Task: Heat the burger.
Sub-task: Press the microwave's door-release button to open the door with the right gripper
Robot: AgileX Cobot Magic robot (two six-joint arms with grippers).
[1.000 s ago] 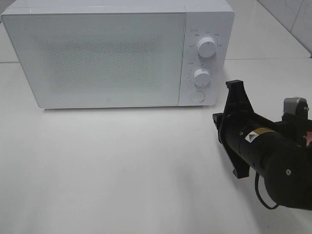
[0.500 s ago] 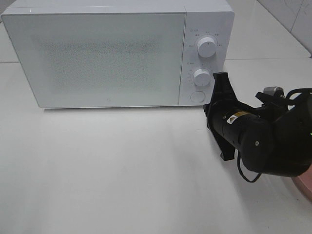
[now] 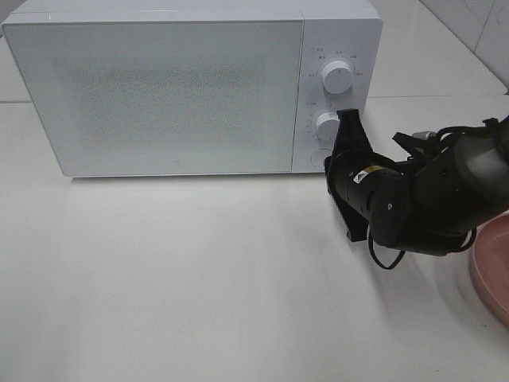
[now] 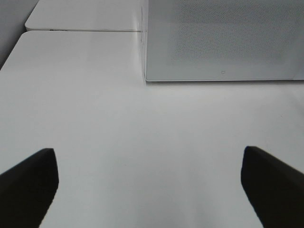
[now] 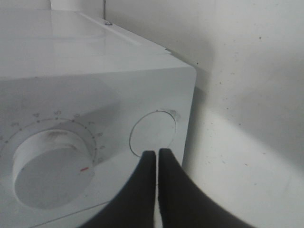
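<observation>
Pressed together at the right pincer [image 5: 156,153], tips set against the lower edge of the round button [image 5: 153,132] on the control panel; touching it or just short, cannot tell. Probably about to push that button, which looks like the door release. Beside it, the lower knob [image 5: 50,171], its red mark pointing toward the button; above that, the upper knob [image 3: 338,78].

Spread wide at the left pincer [image 4: 147,151], holding nothing, hovering over bare worktop [image 3: 199,270] well back from the microwave [image 3: 159,87].

Door shut and frosted, so nothing to be made out inside. No burger anywhere in view: not on the worktop, not in either pincer. Pink plate [image 3: 493,270] cut off at the right edge of the overhead view, visible part bare.

Judged as an early stage: door to be opened, burger to be loaded, then heating to be set. With a burger already inside, only the setting left.
</observation>
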